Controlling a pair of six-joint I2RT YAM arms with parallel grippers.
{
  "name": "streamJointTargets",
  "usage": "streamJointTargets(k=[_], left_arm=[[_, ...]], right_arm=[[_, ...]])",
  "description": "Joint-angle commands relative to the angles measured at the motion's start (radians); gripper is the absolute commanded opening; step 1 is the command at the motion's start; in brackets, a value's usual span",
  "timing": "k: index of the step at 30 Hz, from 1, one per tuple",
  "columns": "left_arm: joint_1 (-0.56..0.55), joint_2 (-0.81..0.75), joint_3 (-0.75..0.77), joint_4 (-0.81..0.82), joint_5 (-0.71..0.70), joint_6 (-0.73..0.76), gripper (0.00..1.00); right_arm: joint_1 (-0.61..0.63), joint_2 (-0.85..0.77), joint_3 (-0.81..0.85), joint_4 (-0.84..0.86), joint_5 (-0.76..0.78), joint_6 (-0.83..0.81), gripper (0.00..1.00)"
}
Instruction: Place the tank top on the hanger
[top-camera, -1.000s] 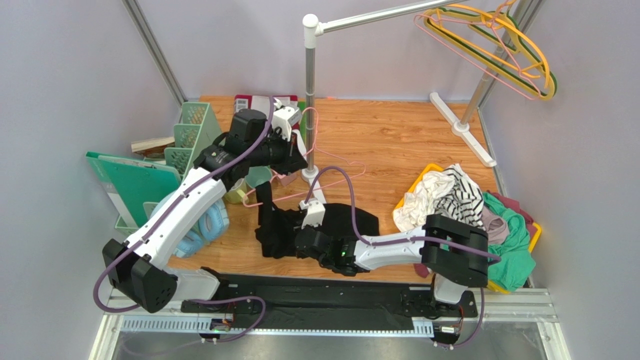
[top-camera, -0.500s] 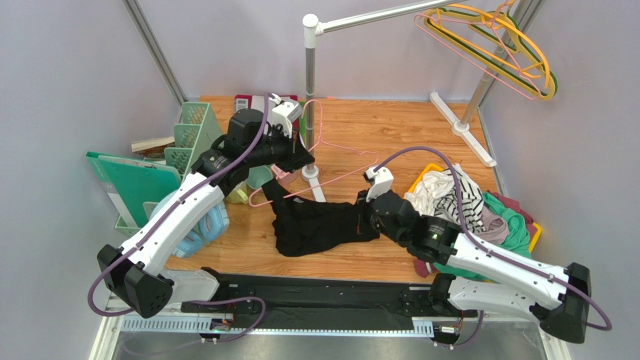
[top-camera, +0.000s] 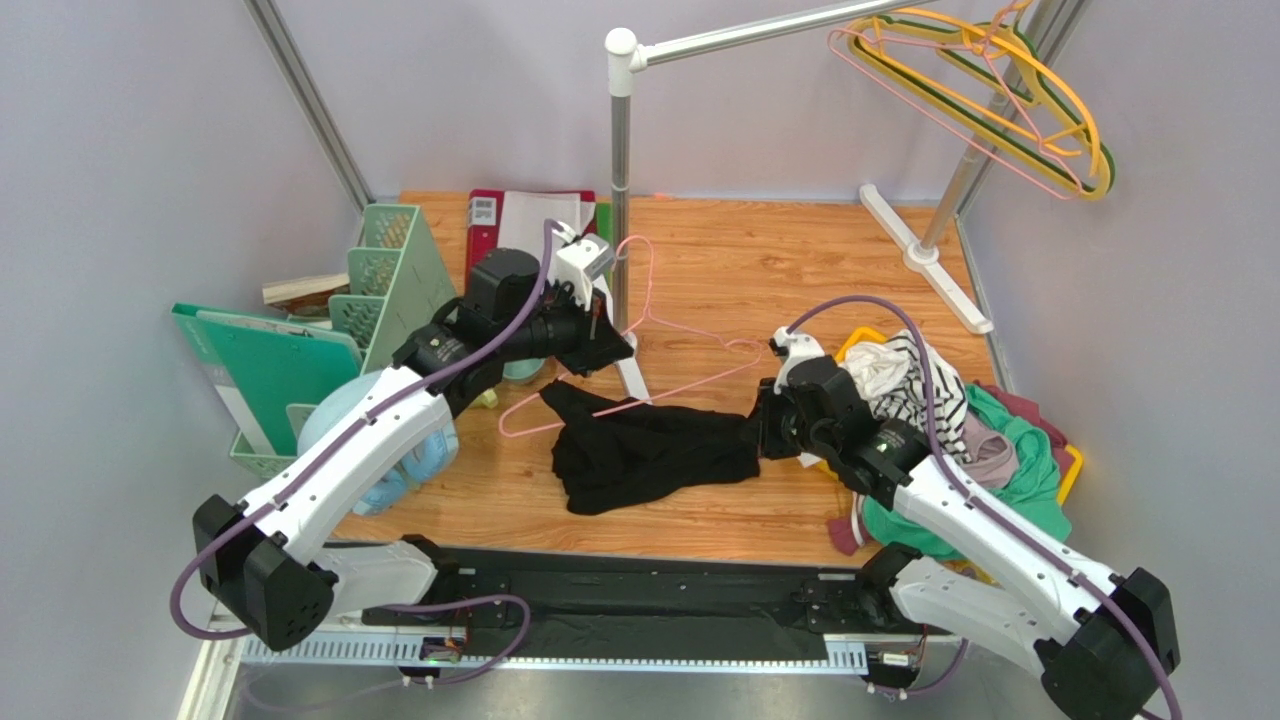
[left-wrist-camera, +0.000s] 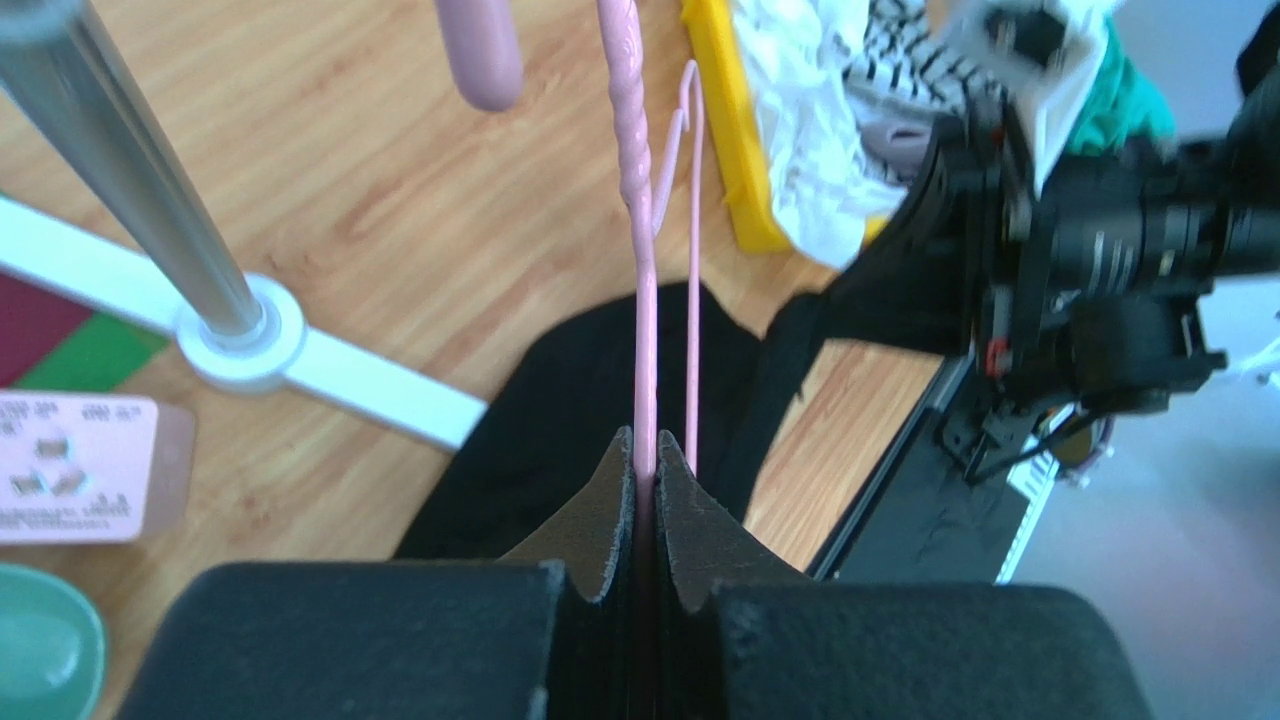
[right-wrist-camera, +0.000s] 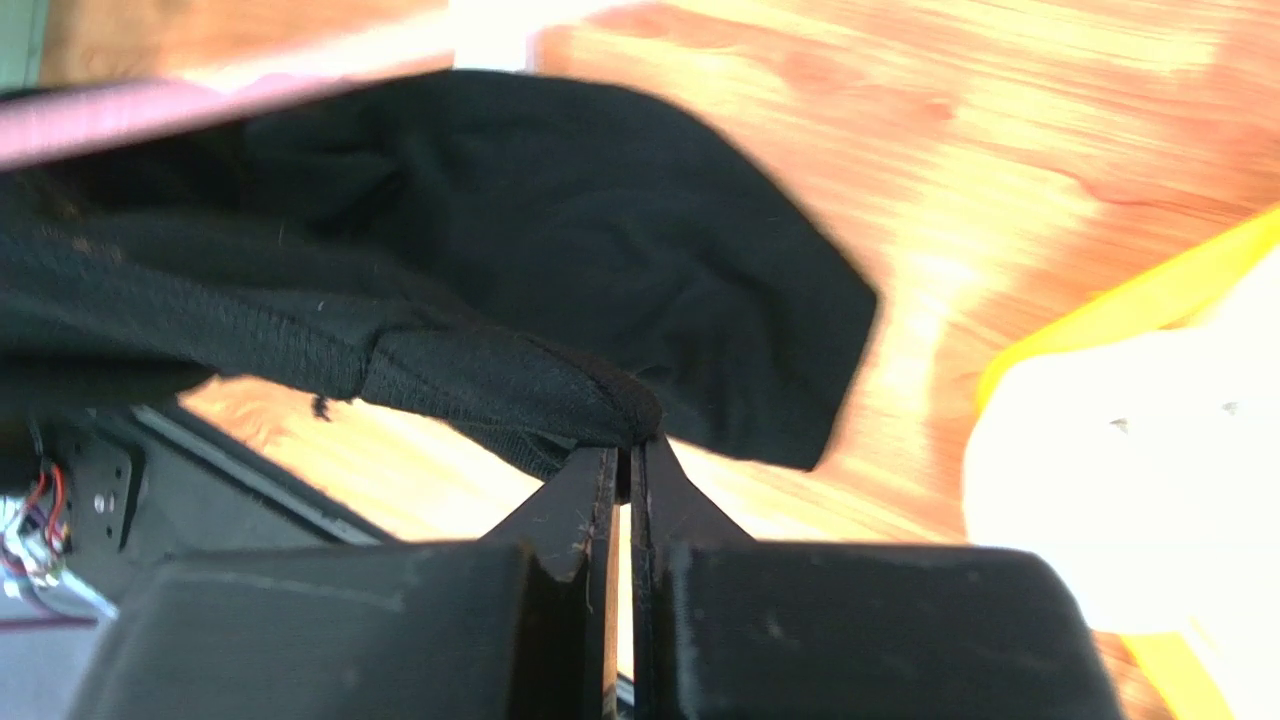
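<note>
The black tank top (top-camera: 646, 450) lies spread on the wooden table, stretched towards the right. My right gripper (top-camera: 760, 426) is shut on its right edge, and the right wrist view shows a fold of the fabric (right-wrist-camera: 496, 375) pinched at the fingertips (right-wrist-camera: 624, 444). The pink hanger (top-camera: 684, 342) is tilted above the table, its lower wire crossing the tank top's upper left part. My left gripper (top-camera: 613, 333) is shut on the hanger's wire (left-wrist-camera: 643, 315) below the twisted neck, with the tank top (left-wrist-camera: 556, 420) underneath.
A silver rack pole (top-camera: 619, 180) and its base (left-wrist-camera: 248, 338) stand right behind the left gripper. A yellow tray (top-camera: 854, 348) on the right holds striped and green garments. Green organisers (top-camera: 394, 270) are on the left. Other hangers (top-camera: 992, 90) hang on the rail.
My right arm has swung from the tank top's left side to its right, drawing the fabric out rightwards. The left gripper has shifted slightly right with the hanger.
</note>
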Motion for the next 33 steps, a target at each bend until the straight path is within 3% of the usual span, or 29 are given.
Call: streamJointTargets(k=[1, 13, 33], left_arm=[[0.0, -0.084, -0.05, 0.024, 0.013, 0.07, 0.0], [0.0, -0.145, -0.123, 0.037, 0.041, 0.119, 0.0], [0.0, -0.174, -0.159, 0.031, 0.038, 0.178, 0.0]], right_arm=[[-0.129, 0.013, -0.023, 0.063, -0.149, -0.046, 0.0], [-0.361, 0.278, 0.087, 0.099, -0.387, -0.169, 0.0], [-0.564, 0.464, 0.297, -0.012, -0.499, -0.3, 0.0]])
